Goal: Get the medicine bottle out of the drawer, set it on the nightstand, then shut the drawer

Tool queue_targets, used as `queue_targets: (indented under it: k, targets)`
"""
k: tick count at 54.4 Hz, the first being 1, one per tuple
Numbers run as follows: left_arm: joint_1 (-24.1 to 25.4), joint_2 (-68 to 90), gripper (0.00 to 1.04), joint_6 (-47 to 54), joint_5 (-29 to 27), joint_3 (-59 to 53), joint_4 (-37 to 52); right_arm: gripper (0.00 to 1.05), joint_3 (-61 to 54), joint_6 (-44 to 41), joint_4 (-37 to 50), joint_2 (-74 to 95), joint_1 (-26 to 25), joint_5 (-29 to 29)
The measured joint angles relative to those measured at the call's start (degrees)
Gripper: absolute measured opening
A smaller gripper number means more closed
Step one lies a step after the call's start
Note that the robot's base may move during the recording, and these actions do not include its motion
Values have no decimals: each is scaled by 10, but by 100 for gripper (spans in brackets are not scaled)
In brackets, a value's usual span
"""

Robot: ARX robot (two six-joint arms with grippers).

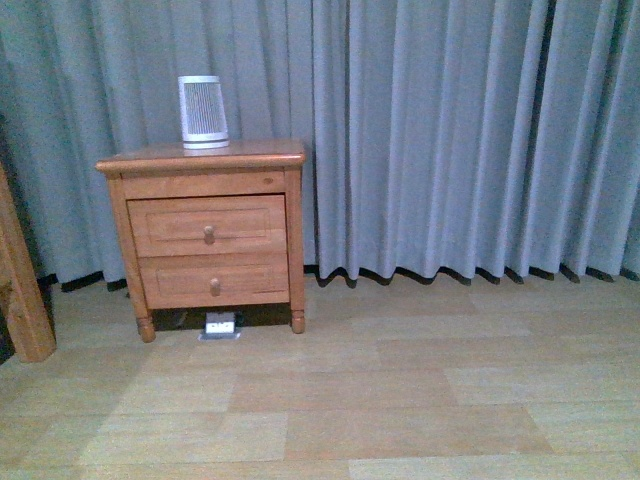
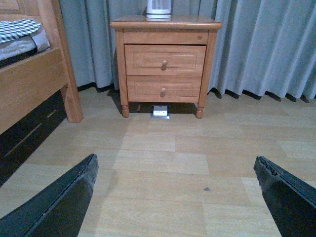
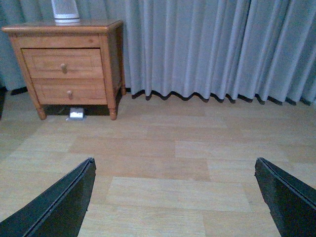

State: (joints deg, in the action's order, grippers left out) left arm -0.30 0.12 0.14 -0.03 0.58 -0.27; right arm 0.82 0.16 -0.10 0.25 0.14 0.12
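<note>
Drawer (image 1: 207, 226): the upper of two in the nightstand (image 1: 250, 152), pushed fully in, its round knob (image 1: 209, 235) at the middle of the front panel.
Medicine bottle: out of sight in all three views, so its place cannot be told.
Lower drawer (image 1: 214, 280): also shut.
Tabletop: a white slatted cylinder (image 1: 203, 110) stands upright on the nightstand's top, towards the back.
Writing: a small white item (image 2: 160, 112) lies on the floor (image 1: 400, 400) under the nightstand; its dark marks are too small to read.
Left tool (image 2: 174, 163): spread wide and holding nothing, its two black fingers (image 2: 64, 207) far apart. It points at the nightstand from above the floor and is well apart from it, with a wooden bed (image 2: 29, 74) to one side.
Right tool (image 3: 174, 163): also spread wide and holding nothing. It points across the bare floor towards the grey curtain (image 3: 207, 44), with the nightstand off to one side and well away.
</note>
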Motion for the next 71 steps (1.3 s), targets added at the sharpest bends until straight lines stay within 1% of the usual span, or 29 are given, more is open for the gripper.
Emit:
queue_targets:
  k: [71]
  targets:
    - [0, 0, 98, 0, 0, 0, 0, 98, 0, 0, 0, 0, 0, 0]
